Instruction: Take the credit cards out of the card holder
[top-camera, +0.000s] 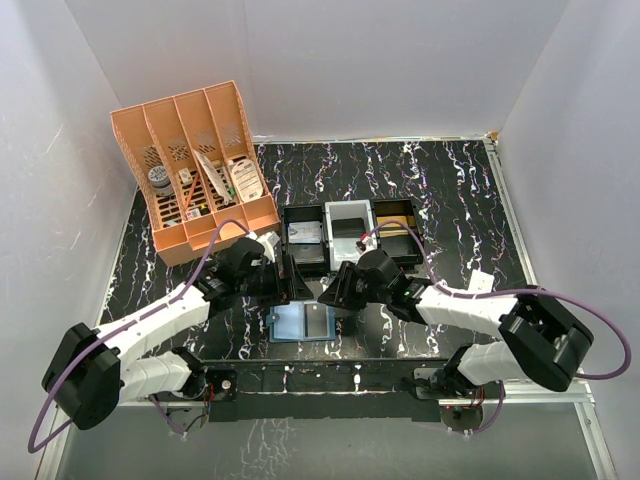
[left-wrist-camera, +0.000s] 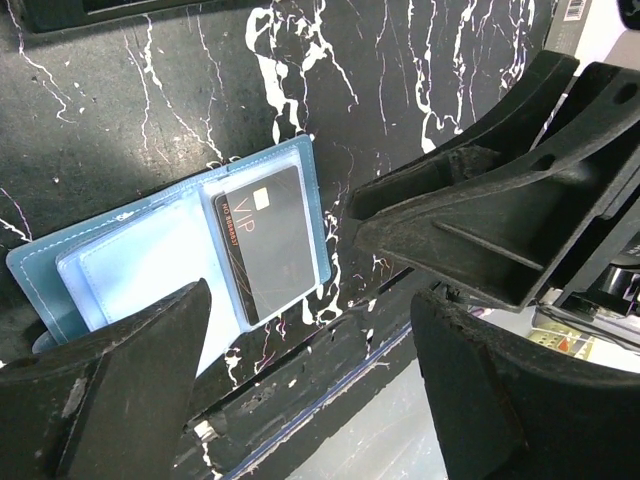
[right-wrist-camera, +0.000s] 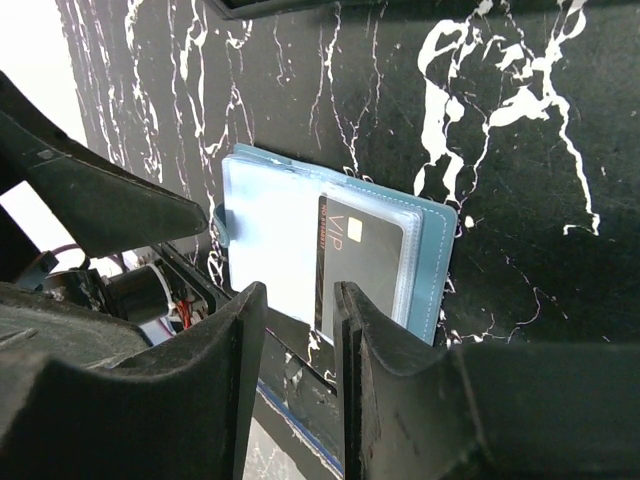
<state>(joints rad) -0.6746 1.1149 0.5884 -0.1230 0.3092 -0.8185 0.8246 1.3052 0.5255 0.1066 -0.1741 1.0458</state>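
Note:
The card holder (top-camera: 290, 322) lies open on the black marbled table, light blue inside, between the two arms near the front edge. A black credit card (left-wrist-camera: 270, 243) marked VIP sits in its clear pocket (right-wrist-camera: 362, 262). My left gripper (left-wrist-camera: 312, 385) hovers over the holder (left-wrist-camera: 140, 268), open wide, with nothing between its fingers. My right gripper (right-wrist-camera: 300, 345) hangs above the holder's (right-wrist-camera: 270, 240) far edge. Its jaws stand a narrow gap apart and empty, lined up with the card's left edge. In the top view both grippers (top-camera: 288, 288) (top-camera: 336, 292) meet just behind the holder.
An orange desk organiser (top-camera: 195, 170) with small items stands at the back left. Three small trays sit behind the grippers: black (top-camera: 303, 240), white (top-camera: 348, 228), black (top-camera: 400, 222). A small white item (top-camera: 481, 281) lies at the right. The table's front rail (top-camera: 330, 375) is close.

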